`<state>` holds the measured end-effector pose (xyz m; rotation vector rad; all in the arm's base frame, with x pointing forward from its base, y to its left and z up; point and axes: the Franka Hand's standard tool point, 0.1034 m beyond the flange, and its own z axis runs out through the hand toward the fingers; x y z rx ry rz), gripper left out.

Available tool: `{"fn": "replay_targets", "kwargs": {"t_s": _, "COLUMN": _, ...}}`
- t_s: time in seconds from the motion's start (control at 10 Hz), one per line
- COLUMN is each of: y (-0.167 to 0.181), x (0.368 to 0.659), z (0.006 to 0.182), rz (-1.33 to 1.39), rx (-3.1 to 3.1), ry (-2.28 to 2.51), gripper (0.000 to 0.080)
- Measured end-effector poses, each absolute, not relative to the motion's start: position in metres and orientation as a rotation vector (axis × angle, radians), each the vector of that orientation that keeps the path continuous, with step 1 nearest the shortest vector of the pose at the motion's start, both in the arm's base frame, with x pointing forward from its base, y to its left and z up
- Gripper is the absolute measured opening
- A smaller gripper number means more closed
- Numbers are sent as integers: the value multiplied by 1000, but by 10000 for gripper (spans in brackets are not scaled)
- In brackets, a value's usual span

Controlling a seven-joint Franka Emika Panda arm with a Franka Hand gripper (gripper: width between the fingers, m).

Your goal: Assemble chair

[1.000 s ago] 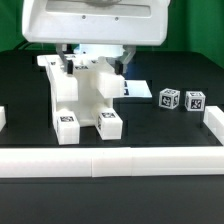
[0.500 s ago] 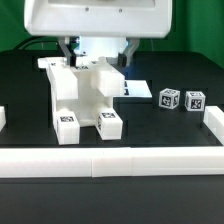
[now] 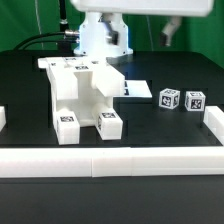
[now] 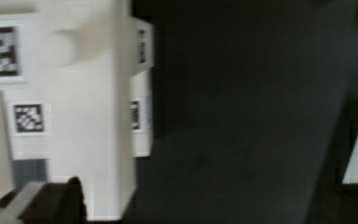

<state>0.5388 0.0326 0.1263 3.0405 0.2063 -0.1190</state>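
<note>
The chair (image 3: 85,95) stands left of the middle of the black table as a blocky white structure, with square tags on its two front feet. Two small tagged white cubes (image 3: 168,98) (image 3: 195,100) lie apart from it toward the exterior view's right. The arm's white hand (image 3: 140,8) hangs at the top edge of the exterior view, well above the chair. In the wrist view my gripper (image 4: 202,202) is open, its dark fingertips (image 4: 51,200) at the frame's edge with nothing between them. Close by, the white tagged chair fills the left side.
The marker board (image 3: 135,90) lies flat behind the chair. A low white border wall (image 3: 110,160) runs along the front, with pieces at the right (image 3: 213,125) and left (image 3: 3,118). The arm's base and cables (image 3: 100,38) stand at the back.
The arm's hand has risen away from the chair's top and almost left the exterior view. The chair and cubes have not moved.
</note>
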Motion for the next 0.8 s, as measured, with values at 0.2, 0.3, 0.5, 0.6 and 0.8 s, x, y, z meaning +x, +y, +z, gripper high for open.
{"fn": "replay_targets", "kwargs": {"t_s": 0.2, "y": 30, "x": 539, "z": 126, "rz": -121, "rx": 3044, "ry": 232, "gripper": 649}}
{"fn": "replay_targets", "kwargs": {"t_s": 0.3, "y": 34, "x": 538, "z": 125, "rz": -124, "rx": 3045, "ry": 232, "gripper": 649}}
{"fn": "replay_targets", "kwargs": {"t_s": 0.5, "y": 85, "x": 518, "z": 112, "rz": -132, "rx": 3059, "ry": -8, "gripper": 649}}
{"fn": "replay_targets", "kwargs": {"t_s": 0.6, "y": 109, "x": 511, "z": 105, "rz": -141, "rx": 3056, "ry": -36, "gripper": 649}}
{"fn": "replay_targets", "kwargs": {"t_s": 0.8, "y": 126, "x": 506, "z": 90, "rz": -127, "rx": 3034, "ry": -41, "gripper": 649}}
